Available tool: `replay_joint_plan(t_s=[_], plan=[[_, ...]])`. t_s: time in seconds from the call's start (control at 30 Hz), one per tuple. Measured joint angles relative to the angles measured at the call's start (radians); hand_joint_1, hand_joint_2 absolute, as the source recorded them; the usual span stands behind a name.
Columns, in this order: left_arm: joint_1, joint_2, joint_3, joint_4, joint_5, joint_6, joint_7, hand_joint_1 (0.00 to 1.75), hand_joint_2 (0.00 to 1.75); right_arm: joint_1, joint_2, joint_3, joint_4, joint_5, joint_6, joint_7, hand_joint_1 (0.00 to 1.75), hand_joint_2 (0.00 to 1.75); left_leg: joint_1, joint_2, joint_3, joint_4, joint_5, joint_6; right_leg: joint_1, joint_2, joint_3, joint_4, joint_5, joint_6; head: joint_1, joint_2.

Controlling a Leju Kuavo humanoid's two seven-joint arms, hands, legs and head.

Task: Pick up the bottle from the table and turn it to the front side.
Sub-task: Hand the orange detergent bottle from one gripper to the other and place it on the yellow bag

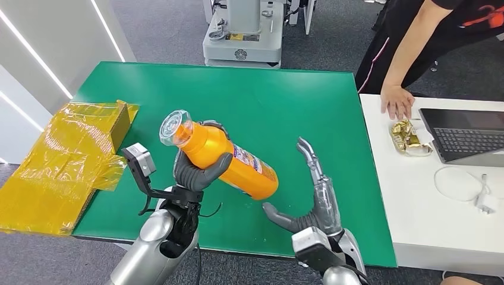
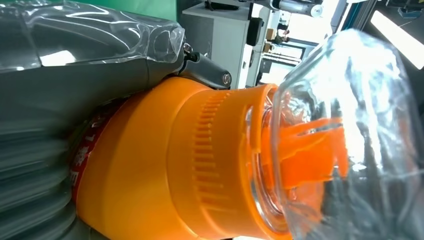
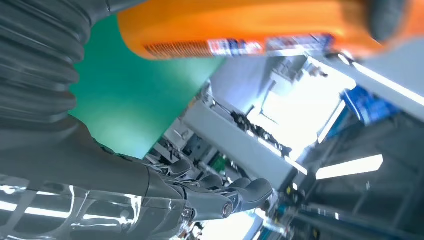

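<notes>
I see my left hand [image 1: 196, 172] wrapped around the orange bottle [image 1: 229, 159], thumb and fingers curled tight about its upper body just below the clear cap [image 1: 174, 128], holding it tilted above the green table [image 1: 267, 101]. My right hand [image 1: 309, 199] holds nothing, fingers spread and pointing away from me, palm facing the bottle's base, just beside it without touching.

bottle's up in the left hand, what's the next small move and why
Probably roll the left hand to turn the bottle about its long axis. It is already lifted, tilted cap-up over the green table, label only partly showing; the open right hand is moving beside its base.
</notes>
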Motion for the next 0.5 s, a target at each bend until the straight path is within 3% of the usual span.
replay_joint_plan(t_s=[0.27, 0.5], plan=[[0.028, 0.004, 0.045, -0.020, -0.133, 0.070, 0.004, 1.75, 1.75, 0.131, 0.032, -0.014, -0.221, -0.043, -0.079, -0.064, 0.00, 1.75, 0.000, 0.001, 0.000, -0.001, -0.001, -0.001, 0.000, 0.001, -0.001, 0.000, -0.001, -0.001, 0.000, 0.000], [0.048, 0.013, 0.079, -0.047, -0.199, 0.081, 0.021, 1.75, 1.75, 0.171, 0.048, -0.019, -0.308, -0.047, -0.098, -0.069, 0.00, 1.75, 0.000, 0.001, 0.000, -0.001, -0.001, -0.001, 0.000, 0.001, 0.000, 0.000, -0.001, -0.001, 0.000, 0.000]])
